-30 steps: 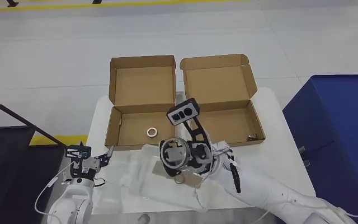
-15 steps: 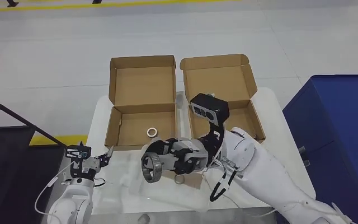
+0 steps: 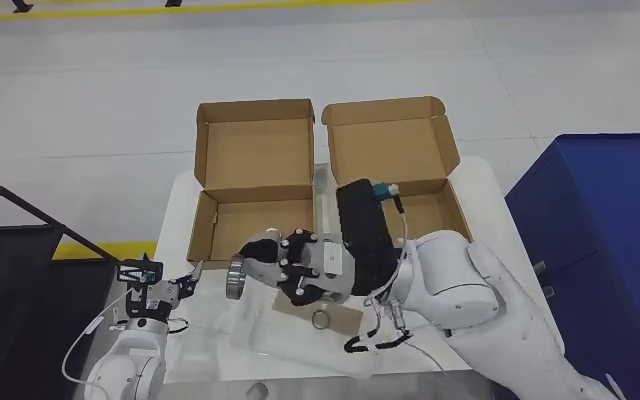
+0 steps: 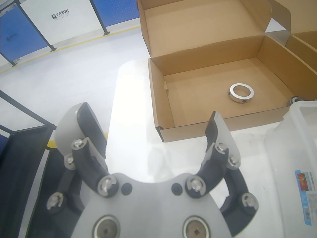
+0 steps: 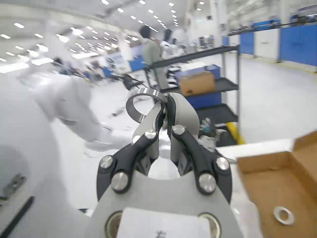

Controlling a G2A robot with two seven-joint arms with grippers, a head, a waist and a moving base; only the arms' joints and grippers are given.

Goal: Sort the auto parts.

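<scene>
Right gripper [image 5: 163, 110] clamps the ring [image 5: 146, 92] by its wall at the fingertips, left gripper [image 4: 151, 115] spread empty; hard, slick, likely heavy steel may swivel in this pinch.

right arm [image 3: 470, 290]: fat glossy white shell, rounded segs. long black module [image 3: 362, 235] on the wrist w/ a teal plug [image 3: 381, 190] at its end; thin black cable [image 3: 372, 338] loops under it. right gripper [image 5: 165, 105]: grey metal base plate [image 5: 163, 199], black links [image 5: 190, 147], round silver screws [image 5: 207, 182], white label [image 5: 158, 224] w/ black print. left gripper [image 4: 151, 122]: same build, pale grey fingers [image 4: 224, 134] w/ black ribbed pads [image 4: 92, 127], 2 recessed hex bolts [image 4: 195, 229] in the base. left arm [image 3: 125, 365]: white, slimmer.
</scene>
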